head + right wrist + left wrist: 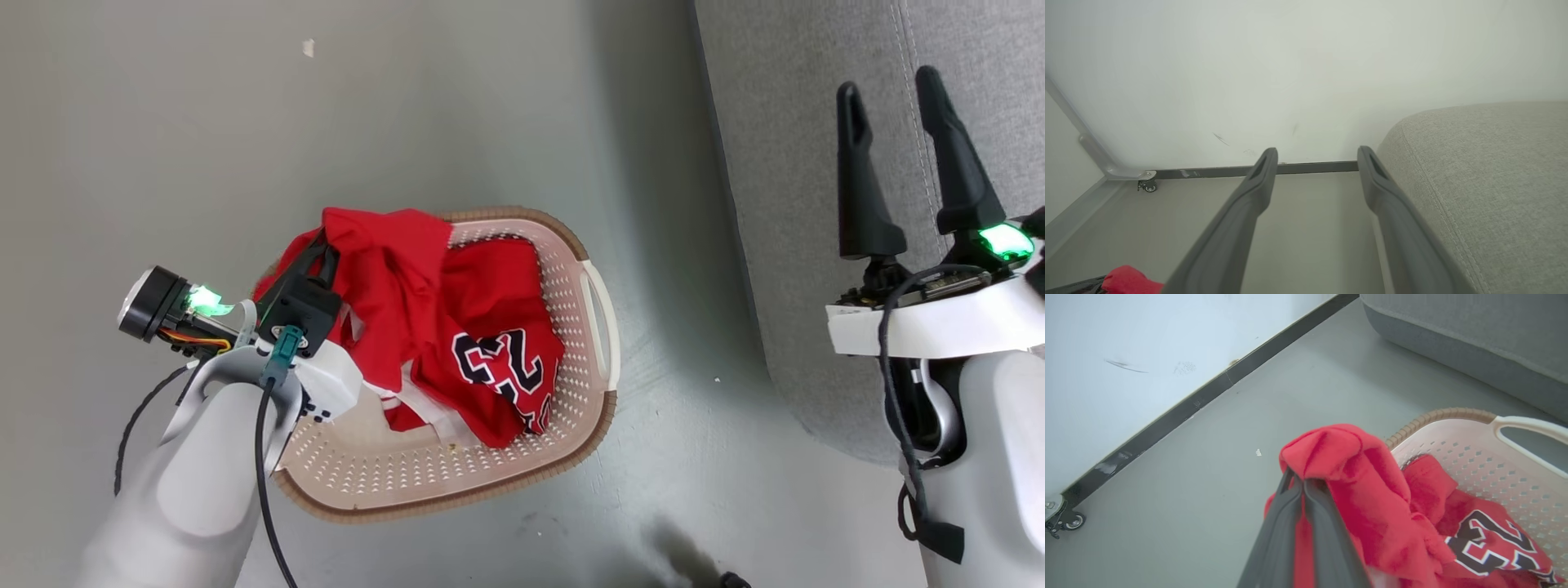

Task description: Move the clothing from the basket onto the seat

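The cream basket (600, 322) with a brown rim stands on the floor left of the grey seat (800, 204). In it lies a red jersey (498, 359) marked 23. My left gripper (1303, 482) is shut on a plain red garment (384, 278), pulled up over the basket's far-left rim (1437, 415) and draping down into the basket. The fingertips are buried in the cloth (1347, 465). My right gripper (890, 90) stands open over the seat's edge (1486, 192), holding nothing.
Grey floor (245, 122) surrounds the basket. A white wall with a dark skirting (1208, 392) runs beyond it. A small caster wheel (1147, 187) stands by the wall. A scrap of the red garment (1128, 281) shows at the lower left of the right wrist view.
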Controlling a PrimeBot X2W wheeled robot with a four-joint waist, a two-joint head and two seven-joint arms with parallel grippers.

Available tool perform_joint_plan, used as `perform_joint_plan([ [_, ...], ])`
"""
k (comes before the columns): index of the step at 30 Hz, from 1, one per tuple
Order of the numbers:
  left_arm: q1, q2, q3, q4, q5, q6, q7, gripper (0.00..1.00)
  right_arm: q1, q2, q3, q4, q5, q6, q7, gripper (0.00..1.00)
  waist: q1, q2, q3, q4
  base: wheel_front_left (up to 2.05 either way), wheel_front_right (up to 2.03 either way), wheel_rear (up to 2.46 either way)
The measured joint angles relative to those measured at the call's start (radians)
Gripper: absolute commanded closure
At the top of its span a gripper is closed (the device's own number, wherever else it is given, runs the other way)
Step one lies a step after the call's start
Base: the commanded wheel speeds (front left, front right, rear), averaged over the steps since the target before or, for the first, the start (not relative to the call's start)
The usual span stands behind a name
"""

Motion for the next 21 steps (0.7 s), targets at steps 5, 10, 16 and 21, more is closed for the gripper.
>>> perform_joint_plan([
  [5,0.025,0.0,0.019,-0.107,-0.034,0.0,-0.001,1.0,0.0,-0.001,0.016,0.02,-0.036,0.0,0.0,0.0,0.0,0.0,-0.032,0.018,0.0,0.0,0.0],
  [10,0.041,0.002,0.044,-0.22,-0.061,0.0,-0.001,1.0,0.0,-0.002,0.032,0.036,-0.051,0.0,0.0,0.0,0.0,0.0,-0.068,0.035,0.0,0.0,0.0],
  [16,0.073,0.011,0.078,-0.343,-0.094,0.005,-0.001,1.0,0.001,-0.003,0.062,0.064,-0.078,0.0,0.0,0.0,0.0,0.0001,-0.115,0.055,0.0,0.0,0.0],
  [21,0.113,0.031,0.094,-0.414,-0.102,0.004,-0.001,1.0,0.007,-0.004,0.091,0.098,-0.103,0.0,0.0,0.0,0.0,0.0,-0.16,0.072,0.0,0.0,0.0],
])
